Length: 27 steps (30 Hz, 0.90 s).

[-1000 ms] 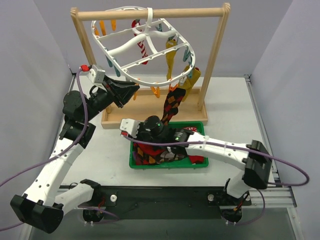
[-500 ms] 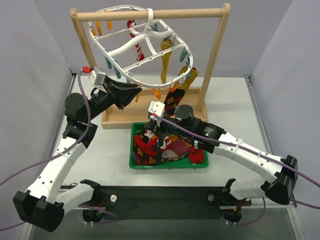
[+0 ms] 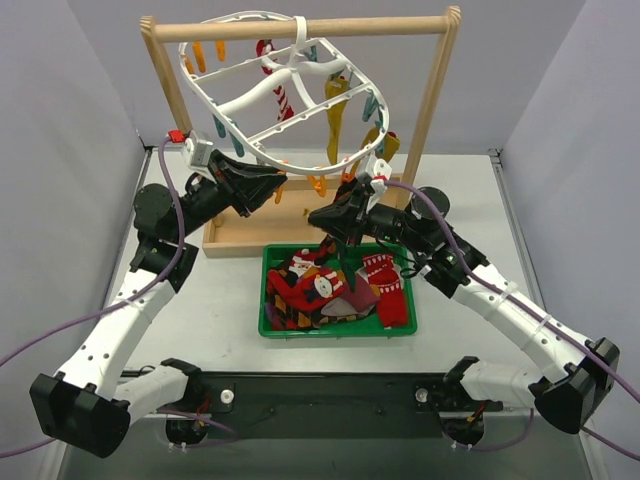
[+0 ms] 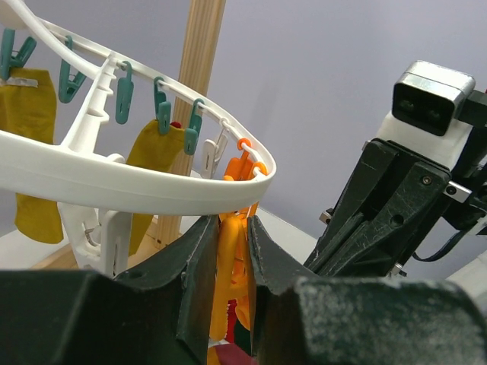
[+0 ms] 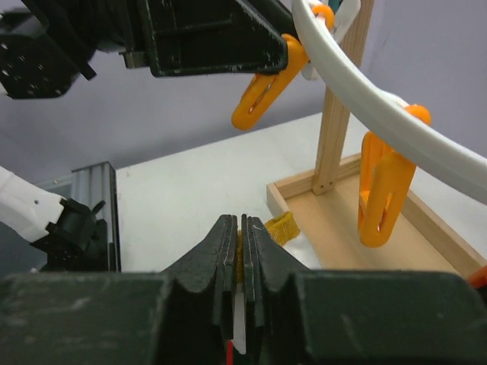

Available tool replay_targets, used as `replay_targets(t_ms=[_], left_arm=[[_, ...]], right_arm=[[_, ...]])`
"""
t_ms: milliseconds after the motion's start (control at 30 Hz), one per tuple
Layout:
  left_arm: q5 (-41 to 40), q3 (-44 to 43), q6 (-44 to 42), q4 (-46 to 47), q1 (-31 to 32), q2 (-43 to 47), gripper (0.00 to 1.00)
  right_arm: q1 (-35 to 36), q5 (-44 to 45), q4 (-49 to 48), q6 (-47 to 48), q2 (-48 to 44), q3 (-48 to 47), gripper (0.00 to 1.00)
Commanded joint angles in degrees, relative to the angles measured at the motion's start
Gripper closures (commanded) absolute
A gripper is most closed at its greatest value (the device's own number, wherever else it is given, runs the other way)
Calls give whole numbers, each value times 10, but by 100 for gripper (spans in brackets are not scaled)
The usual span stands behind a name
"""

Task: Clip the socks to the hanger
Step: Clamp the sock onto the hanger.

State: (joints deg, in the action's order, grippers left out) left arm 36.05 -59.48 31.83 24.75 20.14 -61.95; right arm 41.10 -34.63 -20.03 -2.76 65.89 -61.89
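We grip a clip [image 4: 230, 274] and a sock [image 5: 240, 331] under the hanger [image 4: 137, 194].
Our left gripper [image 4: 230, 228] pinches the orange clip at its rim; our right gripper [image 5: 240, 222] has its jaws pressed together on the sock over the bin [image 3: 340, 331].

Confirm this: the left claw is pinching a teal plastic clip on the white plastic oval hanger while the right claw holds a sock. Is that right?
Not quite. The plastic clip pinched by the left claw is orange, not teal, as the left wrist view shows. It does hang on the white plastic oval hanger, and the right claw does hold a sock.
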Motion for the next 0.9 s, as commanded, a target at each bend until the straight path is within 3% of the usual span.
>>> replay_targets(t_ms=[0,267,867], left_arm=[[55,-12,24,15,13,-3,100],[43,-13,29,22,29,-12,100],[37,-12,34,18,31,-3,100]], right_arm=[[-18,-104,-185,-121,13,8,100],[-18,-129,-358,-224,57,20,100],[-29,-127,-449,-282,108,-9,100]])
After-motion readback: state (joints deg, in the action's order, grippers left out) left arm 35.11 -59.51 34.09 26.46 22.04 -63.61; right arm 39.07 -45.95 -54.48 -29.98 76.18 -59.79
